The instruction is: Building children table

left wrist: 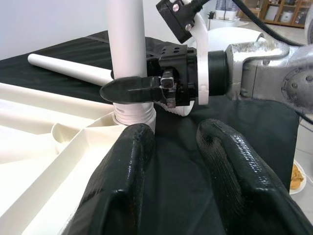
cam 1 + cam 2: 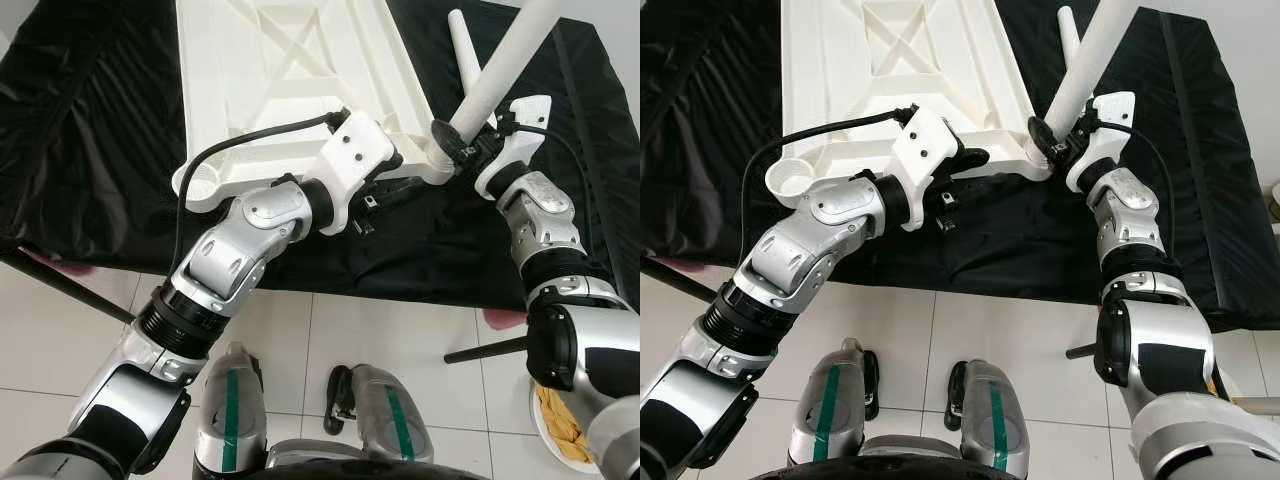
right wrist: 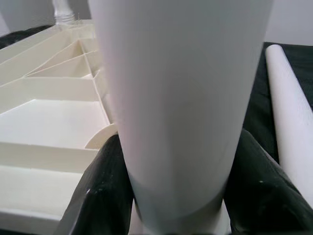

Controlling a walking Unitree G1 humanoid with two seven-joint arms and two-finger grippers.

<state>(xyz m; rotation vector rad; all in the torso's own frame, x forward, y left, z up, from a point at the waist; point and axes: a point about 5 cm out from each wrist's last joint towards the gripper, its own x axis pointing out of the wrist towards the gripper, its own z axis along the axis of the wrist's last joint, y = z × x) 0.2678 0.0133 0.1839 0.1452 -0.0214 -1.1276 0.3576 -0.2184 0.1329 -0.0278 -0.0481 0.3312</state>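
A white children's tabletop [image 2: 290,70] lies upside down on a black-covered table [image 2: 100,120]. A white leg [image 2: 505,65] stands tilted in the tabletop's near right corner socket, with my right gripper [image 2: 455,140] shut around its base. In the right wrist view the leg [image 3: 181,98] sits between both black fingers [image 3: 105,191]. My left gripper [image 1: 171,142] is open, low beside that same corner, one finger [image 1: 122,181] over the tabletop's rim and only black cloth in the gap. A second leg [image 2: 465,50] lies loose on the cloth behind.
The tabletop's near left corner socket [image 2: 792,180] is an open round cup. Below the table's front edge is a tiled floor with my feet. A white basin of yellow cloth [image 2: 565,425] sits on the floor at right, near a black bar [image 2: 490,350].
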